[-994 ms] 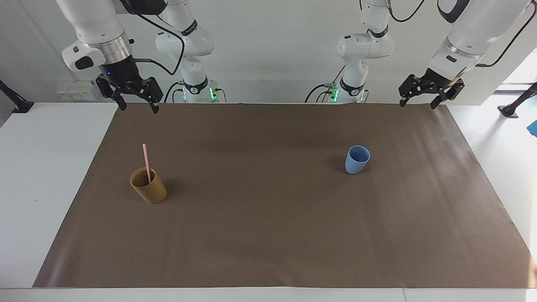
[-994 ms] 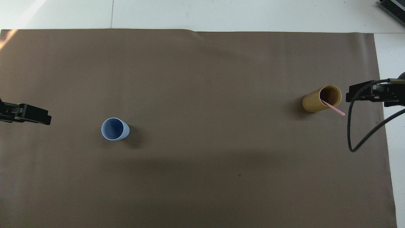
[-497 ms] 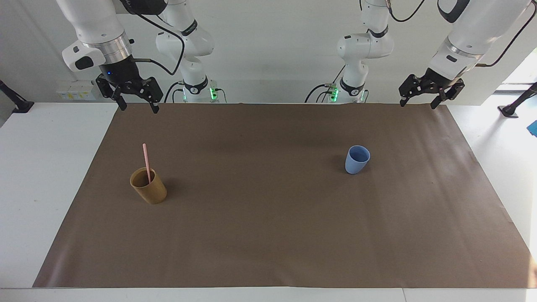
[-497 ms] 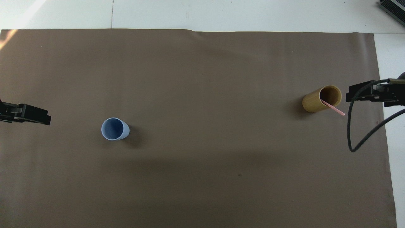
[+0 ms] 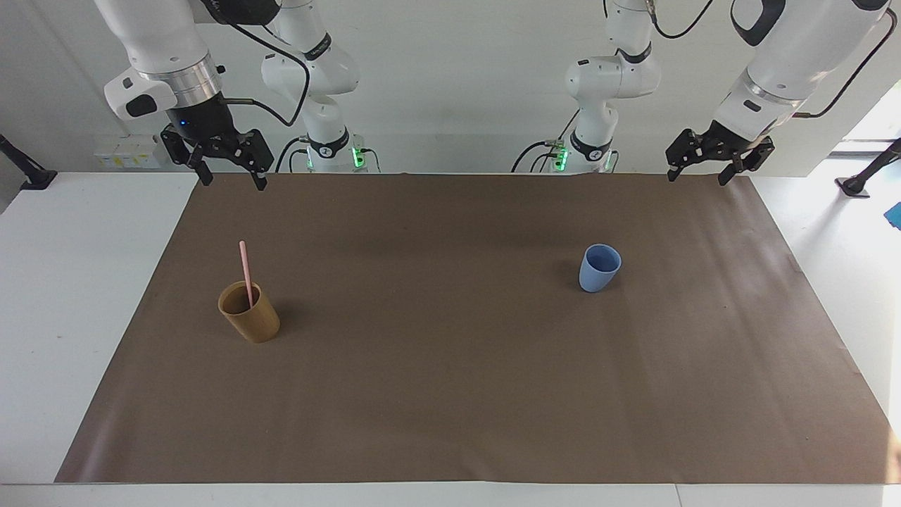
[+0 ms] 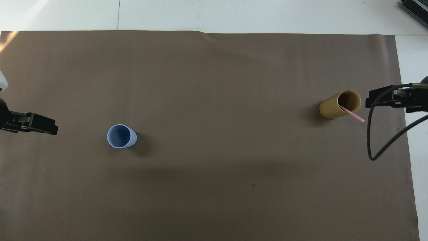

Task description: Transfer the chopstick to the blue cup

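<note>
A thin pale pink chopstick (image 5: 244,271) stands tilted in the tan-brown cup (image 5: 252,322) at the right arm's end of the mat; it also shows in the overhead view (image 6: 353,115), leaning out of the tan-brown cup (image 6: 337,107). The light-blue cup (image 5: 599,270) stands upright and empty toward the left arm's end, and shows in the overhead view too (image 6: 121,136). My right gripper (image 5: 234,183) hangs open and empty, high over the mat's edge by the robots. My left gripper (image 5: 697,177) hangs open and empty, high over the middle of its own end of the mat.
A brown mat (image 5: 450,394) covers most of the white table (image 5: 77,296). A black cable (image 6: 378,147) loops down from the right arm's wrist beside the tan-brown cup. Nothing else stands on the mat.
The left gripper has shifted slightly, a little toward the blue cup in the overhead view. The right arm, both cups and the chopstick have not moved.
</note>
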`<state>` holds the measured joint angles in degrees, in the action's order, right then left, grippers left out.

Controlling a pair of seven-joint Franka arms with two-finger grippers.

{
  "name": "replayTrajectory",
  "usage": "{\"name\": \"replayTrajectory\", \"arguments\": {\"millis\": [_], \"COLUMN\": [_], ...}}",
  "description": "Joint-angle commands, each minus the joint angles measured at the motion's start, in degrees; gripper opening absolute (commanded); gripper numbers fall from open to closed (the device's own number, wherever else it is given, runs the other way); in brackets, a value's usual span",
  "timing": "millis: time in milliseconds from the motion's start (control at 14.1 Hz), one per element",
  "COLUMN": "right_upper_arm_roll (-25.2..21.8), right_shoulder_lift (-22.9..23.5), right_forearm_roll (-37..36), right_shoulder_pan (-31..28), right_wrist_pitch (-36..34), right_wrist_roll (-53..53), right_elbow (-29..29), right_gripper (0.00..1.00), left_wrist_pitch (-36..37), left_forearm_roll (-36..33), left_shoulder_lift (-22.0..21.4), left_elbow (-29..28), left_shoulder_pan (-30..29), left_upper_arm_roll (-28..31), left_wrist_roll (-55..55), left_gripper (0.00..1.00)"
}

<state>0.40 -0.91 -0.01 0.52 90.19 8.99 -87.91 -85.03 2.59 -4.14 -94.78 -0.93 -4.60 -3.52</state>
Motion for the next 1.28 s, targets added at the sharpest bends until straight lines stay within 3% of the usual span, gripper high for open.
{"name": "replayTrajectory", "arguments": {"millis": [0, 355, 1207], "right_upper_arm_roll": [0.0, 0.0, 0.0], "right_shoulder_lift": [-0.4, -0.4, -0.4], "right_forearm_roll": [1.2, 1.2, 1.2], "right_shoulder_pan": [-0.6, -0.6, -0.6], "right_wrist_pitch": [-0.3, -0.3, -0.3], "right_wrist_roll": [-1.2, -1.2, -1.2], "right_elbow": [-0.5, -0.5, -0.5], "right_gripper": [1.0, 1.0, 1.0], "left_wrist_pitch": [-3.4, -13.4, -32.5], "left_forearm_roll": [-0.6, -0.6, -0.5], "left_shoulder_lift": [-1.7, -1.8, 2.0], "left_elbow": [-4.7, -13.8, -27.6], "left_shoulder_pan": [-0.2, 0.8, 4.0], "left_upper_arm_roll": [-0.5, -0.8, -0.8], "left_wrist_roll": [-0.2, 2.8, 8.1], "left_gripper": [1.0, 1.0, 1.0]}}
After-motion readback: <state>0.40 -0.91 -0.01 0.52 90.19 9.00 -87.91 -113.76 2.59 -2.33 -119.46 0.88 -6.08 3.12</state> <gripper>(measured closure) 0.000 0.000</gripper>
